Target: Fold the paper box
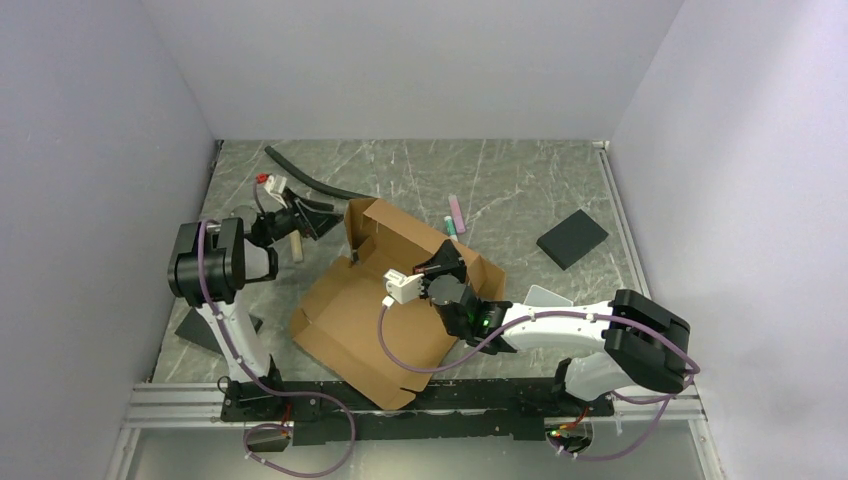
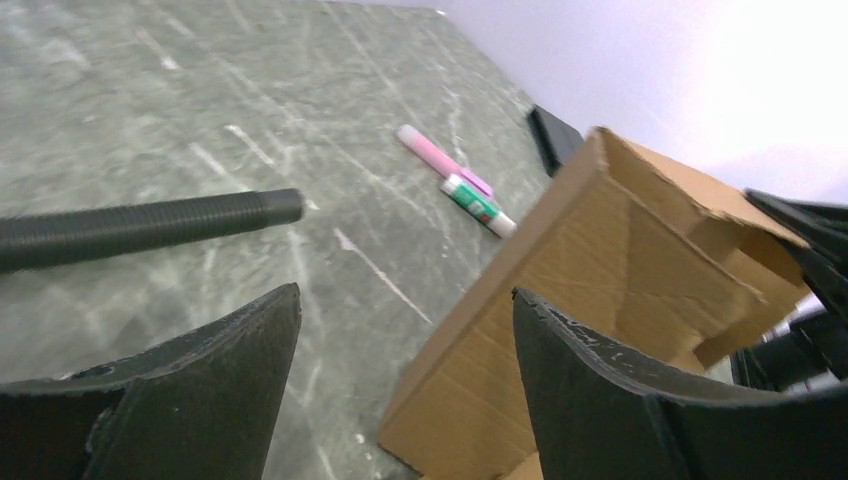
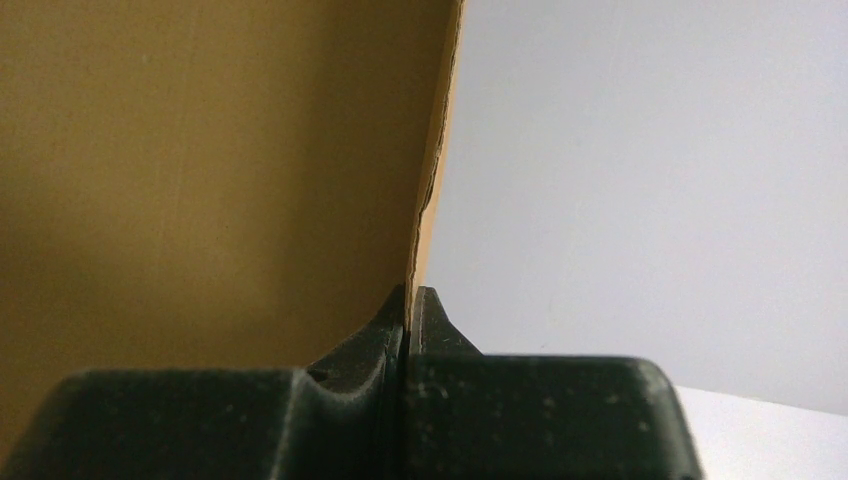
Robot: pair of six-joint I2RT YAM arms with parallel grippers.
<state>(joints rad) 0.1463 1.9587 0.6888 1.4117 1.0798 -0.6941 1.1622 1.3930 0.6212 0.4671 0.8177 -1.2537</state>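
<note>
The plain brown corrugated cardboard paper box (image 1: 370, 320) is sitting half-raised in the middle of the table (image 1: 500, 180). The right pincer (image 3: 410, 300) is pinching a wall's edge; the left pincer (image 2: 405, 295) is gaping wide, empty. I'm guessing a sideways tug would tear that edge.

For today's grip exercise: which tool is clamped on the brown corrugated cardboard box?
The right tool, shut on the brown corrugated cardboard box; the left tool stands open, empty.
</note>
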